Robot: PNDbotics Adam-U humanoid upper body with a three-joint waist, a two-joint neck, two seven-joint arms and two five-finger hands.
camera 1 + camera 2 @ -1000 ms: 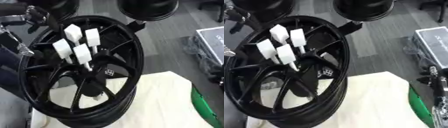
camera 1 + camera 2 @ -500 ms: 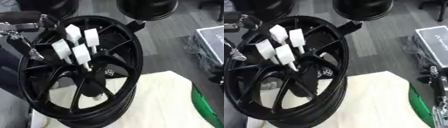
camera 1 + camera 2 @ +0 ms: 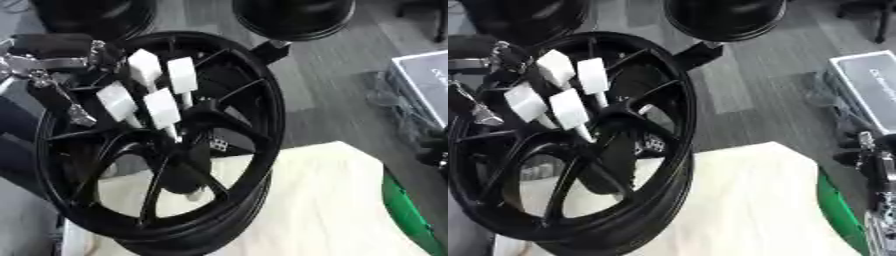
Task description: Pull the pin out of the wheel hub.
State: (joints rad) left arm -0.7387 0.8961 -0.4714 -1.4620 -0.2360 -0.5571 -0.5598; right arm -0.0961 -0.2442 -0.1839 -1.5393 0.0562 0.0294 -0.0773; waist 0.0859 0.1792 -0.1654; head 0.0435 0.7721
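Our left hand sits at the wheel's upper left rim, just beside the pins; we cannot tell whether its fingers are curled or straight, since only black and silver parts show against the dark spokes. Our right hand shows at the right edge, low and well apart from the wheel, and its fingers cannot be made out either. We see the black wheel standing tilted on a cream cloth, its face turned toward us. Four pins with white block heads stick out of the hub area, clustered together above the centre; their thin shafts run down into the hub. Behind the wheel lie two more dark tyres on the grey floor. A grey case lies on the floor at the right. A green edge borders the cloth at the lower right.
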